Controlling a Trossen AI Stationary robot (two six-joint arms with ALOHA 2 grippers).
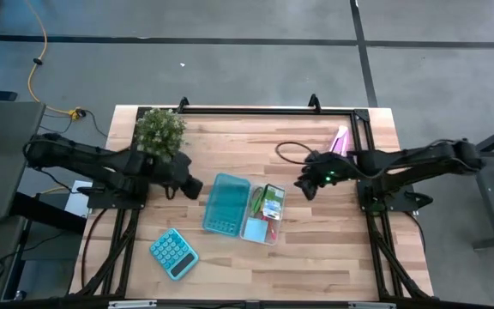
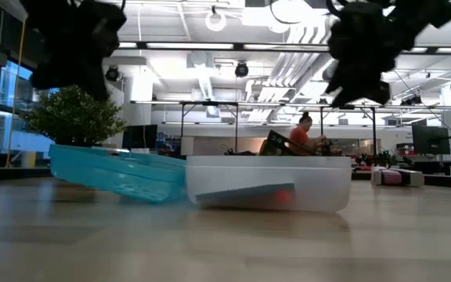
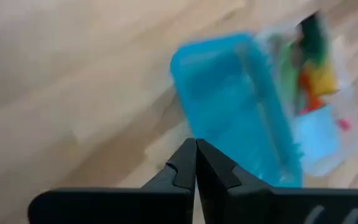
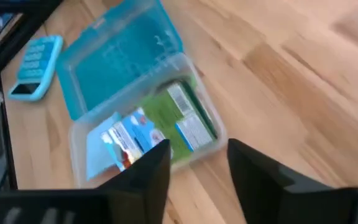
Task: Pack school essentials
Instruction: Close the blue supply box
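- Clear plastic box (image 1: 262, 215) lies open mid-table, its blue lid (image 1: 226, 203) folded out flat beside it and touching it along the hinge edge
- Packing looks mostly done, I judge: crayon box (image 4: 188, 118), note pad (image 1: 255, 228) and other small stationery already lie inside the tray
- What is left seems to be closing the lid; the pink tube (image 1: 340, 140) at the far right edge and the teal calculator (image 1: 173, 253) near the front stay outside
- Left gripper (image 1: 192, 186) hovers just beside the lid, fingers pressed together, holding nothing
- Right gripper (image 1: 304, 185) hangs near the box's right side, fingers apart and empty
- Lid is translucent blue with ribbed edges; the tray is frosted, rounded at its corners; the table (image 1: 316, 249) is pale wood planks
- 1 potted plant (image 1: 160, 130) stands at the far left corner
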